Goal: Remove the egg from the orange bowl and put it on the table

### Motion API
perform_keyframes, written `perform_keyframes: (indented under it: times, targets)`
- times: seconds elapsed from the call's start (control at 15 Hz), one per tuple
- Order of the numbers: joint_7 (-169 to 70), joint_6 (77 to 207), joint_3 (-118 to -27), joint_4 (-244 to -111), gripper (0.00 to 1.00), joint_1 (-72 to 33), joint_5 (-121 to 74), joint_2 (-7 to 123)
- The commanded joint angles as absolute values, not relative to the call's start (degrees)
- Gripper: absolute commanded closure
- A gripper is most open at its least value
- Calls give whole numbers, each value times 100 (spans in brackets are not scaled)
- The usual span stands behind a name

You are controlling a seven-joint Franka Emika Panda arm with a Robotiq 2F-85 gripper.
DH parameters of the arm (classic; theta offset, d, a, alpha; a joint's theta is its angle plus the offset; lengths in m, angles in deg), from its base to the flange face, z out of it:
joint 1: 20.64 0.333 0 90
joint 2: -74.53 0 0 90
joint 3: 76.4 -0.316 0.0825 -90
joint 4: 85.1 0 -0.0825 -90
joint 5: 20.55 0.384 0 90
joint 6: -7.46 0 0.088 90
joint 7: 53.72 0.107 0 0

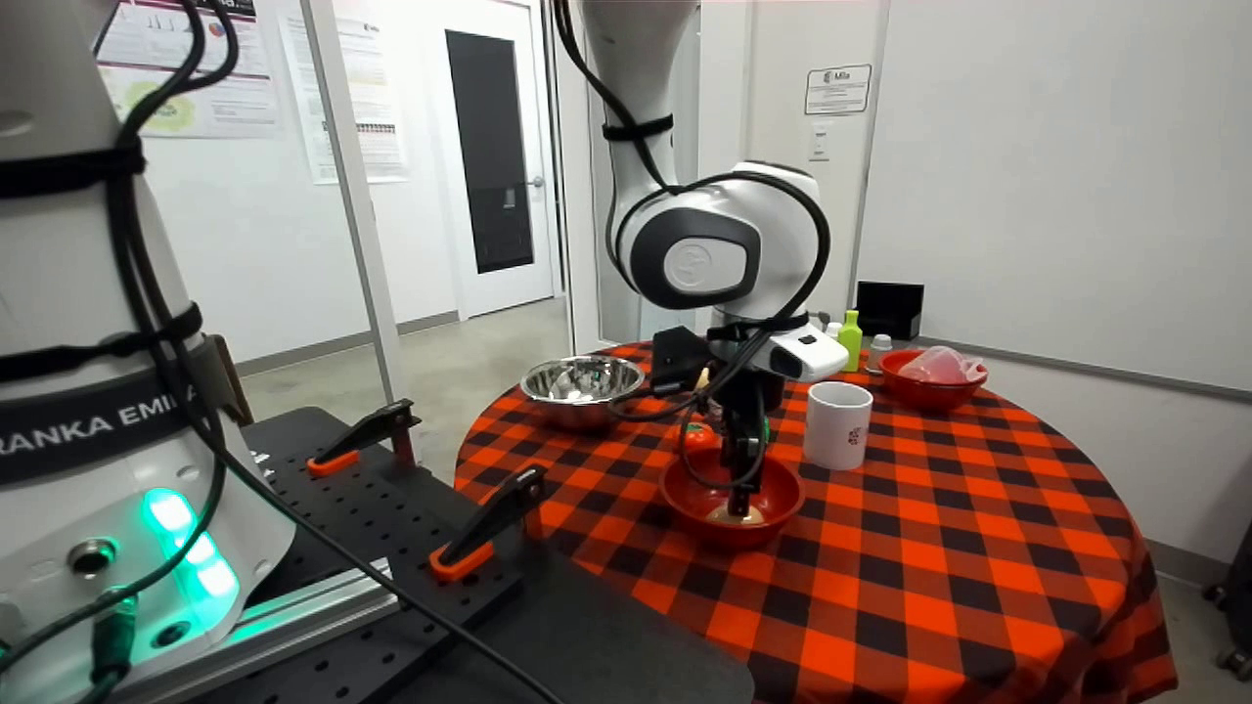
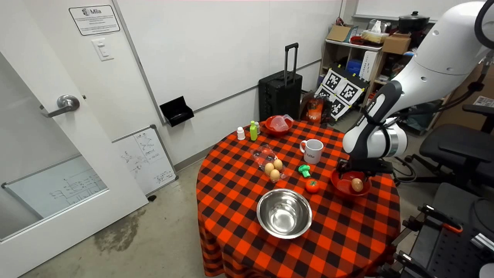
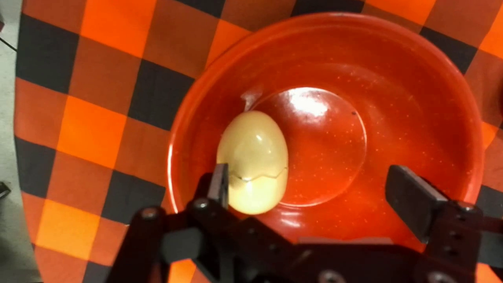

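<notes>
The pale tan egg lies in the orange bowl, left of its middle in the wrist view, with a jagged line across its shell. It shows in both exterior views. The bowl stands on the checked table. My gripper points down into the bowl with its fingers wide apart. The left finger overlaps the egg's left edge; I cannot tell whether it touches. The right finger is well apart from the egg. Nothing is held. The gripper partly hides the egg in an exterior view.
A white mug, a tomato and a green broccoli piece stand near the bowl. A steel bowl, three other eggs, small bottles and another red bowl are farther off.
</notes>
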State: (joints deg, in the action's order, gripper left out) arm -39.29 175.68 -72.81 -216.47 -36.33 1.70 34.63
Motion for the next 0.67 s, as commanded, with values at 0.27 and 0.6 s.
perform_keyframes:
  times: [0.27,0.6]
  targets:
    - [-3936,17530,-7203,-21318,0,-3650,126,3131]
    - [-3911,17488,-7204,-21302,0,-3627,131,3084]
